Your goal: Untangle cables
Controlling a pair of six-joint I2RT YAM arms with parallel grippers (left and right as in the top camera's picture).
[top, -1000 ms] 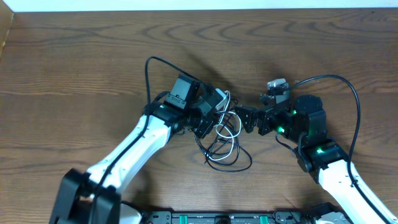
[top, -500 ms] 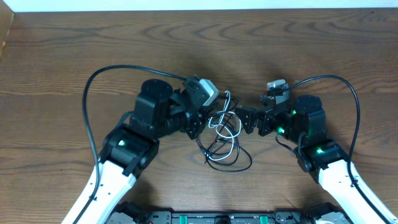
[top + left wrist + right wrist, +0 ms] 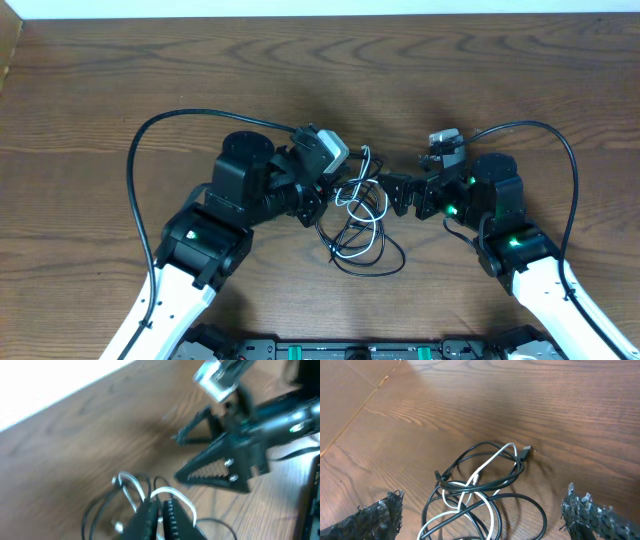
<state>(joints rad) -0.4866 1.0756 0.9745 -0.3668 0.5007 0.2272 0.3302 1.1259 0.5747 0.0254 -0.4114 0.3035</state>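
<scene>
The cables lie looped in a small bundle on the wooden table (image 3: 150, 80) between my two grippers. The thin black cable (image 3: 396, 262) coils around the shorter white cable (image 3: 374, 234). My left gripper (image 3: 322, 203) is above the bundle's left edge. In the left wrist view its jaws (image 3: 161, 510) are nearly shut on nothing, high above the white cable (image 3: 176, 493). My right gripper (image 3: 386, 192) is open and empty at the bundle's upper right. In the right wrist view its fingers (image 3: 482, 510) straddle the black cable (image 3: 536, 509) and the white cable (image 3: 492, 462) without touching them.
A thick black arm cable (image 3: 140, 170) arcs out on the left, and another (image 3: 570, 170) on the right. A black plug end (image 3: 527, 450) lies at the bundle's far side. A pale surface (image 3: 300, 8) borders the table's far edge.
My left arm has risen toward the overhead camera, and its thick cable now arcs wide. Its gripper has risen high above the bundle. The right arm has not moved.
</scene>
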